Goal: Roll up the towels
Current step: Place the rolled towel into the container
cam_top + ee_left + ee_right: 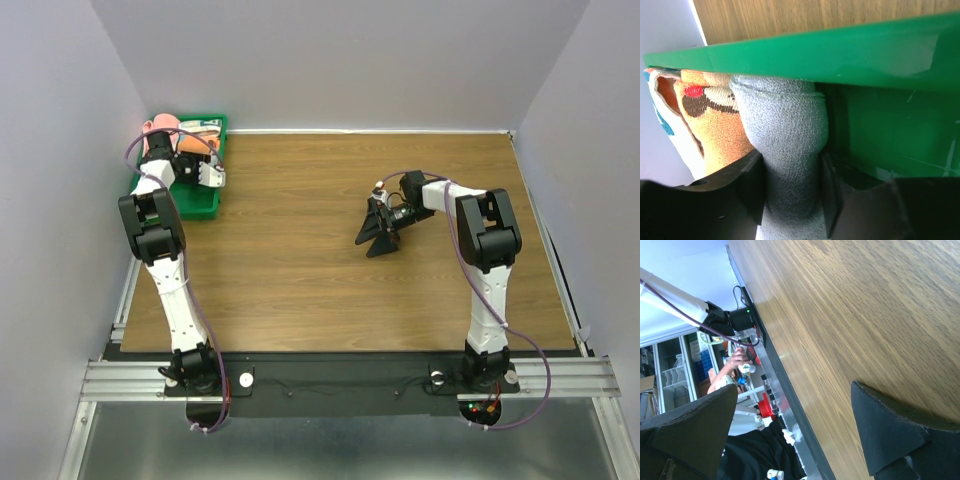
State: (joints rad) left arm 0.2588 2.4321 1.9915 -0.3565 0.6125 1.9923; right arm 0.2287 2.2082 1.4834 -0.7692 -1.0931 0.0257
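A green bin (197,200) sits at the table's far left with towels in it. My left gripper (183,150) reaches into the bin. In the left wrist view it (790,192) is half open, with a grey knitted towel (785,130) between its black fingers (750,187), just under the bin's green rim (840,50). An orange patterned towel (710,117) lies beside the grey one. My right gripper (378,237) hovers open and empty over the bare wooden table (300,270), its fingers (885,432) spread wide.
The pink and orange towels (160,128) stick up at the bin's far end. White walls close the table on the left, back and right. A metal rail (350,375) runs along the near edge.
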